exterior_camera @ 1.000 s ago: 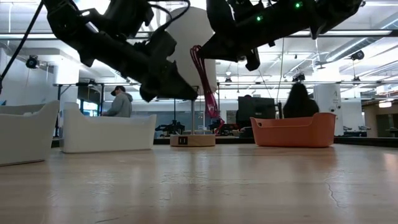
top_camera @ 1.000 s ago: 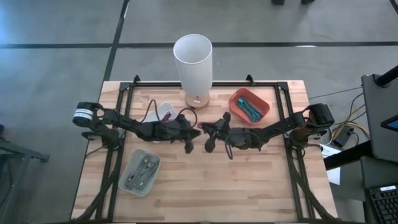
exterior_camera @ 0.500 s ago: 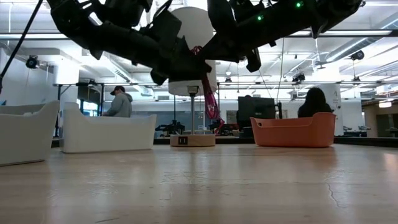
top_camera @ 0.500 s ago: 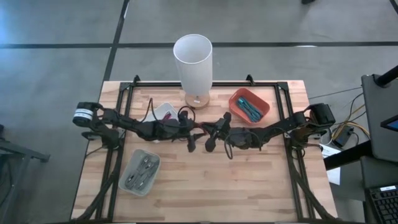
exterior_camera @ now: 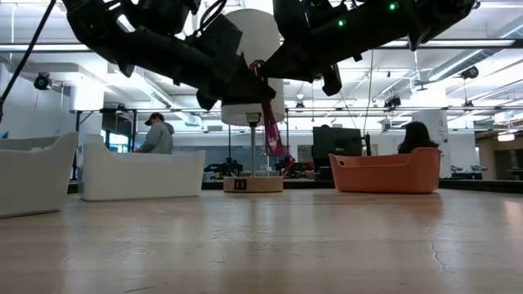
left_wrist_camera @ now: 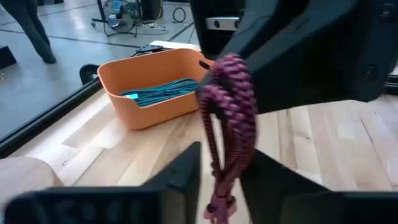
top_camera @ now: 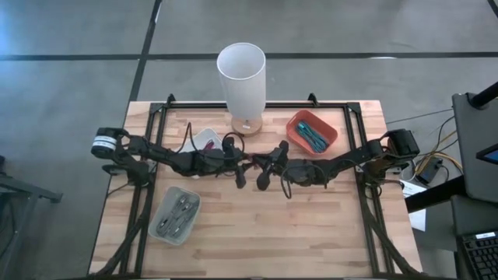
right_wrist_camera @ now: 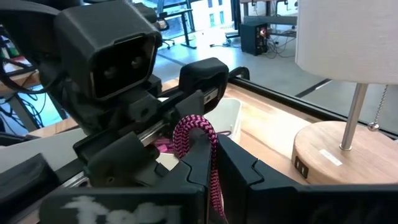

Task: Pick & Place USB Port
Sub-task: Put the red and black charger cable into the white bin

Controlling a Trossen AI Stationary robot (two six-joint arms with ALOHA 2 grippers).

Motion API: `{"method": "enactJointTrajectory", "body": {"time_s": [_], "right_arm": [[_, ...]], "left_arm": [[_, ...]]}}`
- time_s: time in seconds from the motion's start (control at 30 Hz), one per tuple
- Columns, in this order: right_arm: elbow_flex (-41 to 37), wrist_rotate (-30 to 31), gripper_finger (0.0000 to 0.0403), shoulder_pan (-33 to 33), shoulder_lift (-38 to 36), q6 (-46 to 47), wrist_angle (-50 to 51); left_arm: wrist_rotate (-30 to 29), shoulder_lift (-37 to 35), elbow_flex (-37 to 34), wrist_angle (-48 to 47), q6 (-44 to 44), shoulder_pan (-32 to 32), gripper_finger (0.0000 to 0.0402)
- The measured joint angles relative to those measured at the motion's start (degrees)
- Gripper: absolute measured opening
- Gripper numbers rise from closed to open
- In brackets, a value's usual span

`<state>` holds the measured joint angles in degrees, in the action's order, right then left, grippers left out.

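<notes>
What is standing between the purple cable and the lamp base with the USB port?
Nothing visible. The purple cable hangs between both grippers above the table, and bare wood lies between it and the lamp base behind.

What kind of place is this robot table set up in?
Probably a robotics lab in an open-plan workspace. Seated people work at desks beyond the light wooden table, a computer monitor stands behind the orange plastic bin, and long ceiling light strips run overhead.

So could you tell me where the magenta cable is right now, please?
The magenta cable hangs above mid-table between the left gripper and right gripper, in front of the lamp.
</notes>
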<state>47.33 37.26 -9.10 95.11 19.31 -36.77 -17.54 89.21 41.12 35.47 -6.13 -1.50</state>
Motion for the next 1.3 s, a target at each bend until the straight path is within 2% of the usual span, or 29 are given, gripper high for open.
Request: {"method": "enactJointTrajectory", "body": {"time_s": [0.13,0.2,0.33,0.47,0.77,0.9,1.1,1.3], "right_arm": [[0.0,0.0,0.0017,0.0,0.0,0.0,0.29],[0.0,0.0,0.0017,0.02,0.0,-0.02,0.97],[0.04,-3.89,0.0023,0.51,-0.13,-0.17,3.82],[0.04,-9.78,0.0051,1.48,-0.13,0.21,4.97],[-0.02,-11.16,0.0137,1.87,0.0,0.0,5.77],[-0.05,-11.21,0.0162,1.84,-0.02,-0.02,6.65],[-0.09,-10.75,0.0185,1.84,-0.04,-0.44,6.58],[-0.09,-10.49,0.0192,1.84,-0.09,-0.44,6.58]], "left_arm": [[0.02,0.02,-0.02,-0.1,-0.02,0.0,0.0036],[0.0,0.02,-0.02,-0.6,-0.04,0.0,0.0014],[0.06,0.1,-0.13,-1.91,-0.02,-0.04,0.002],[0.02,0.11,-0.15,-3.89,-0.05,-0.07,0.0018],[-0.8,-0.66,0.15,-9.69,-1.22,0.02,0.0015],[-0.8,-4.21,1.74,-19.69,-2.36,0.28,0.0014],[-0.94,-11.07,6.82,-41.24,-6.13,0.26,0.0015],[-7.23,-16.57,13.08,-61.47,-6.87,0.34,0.0015]]}}
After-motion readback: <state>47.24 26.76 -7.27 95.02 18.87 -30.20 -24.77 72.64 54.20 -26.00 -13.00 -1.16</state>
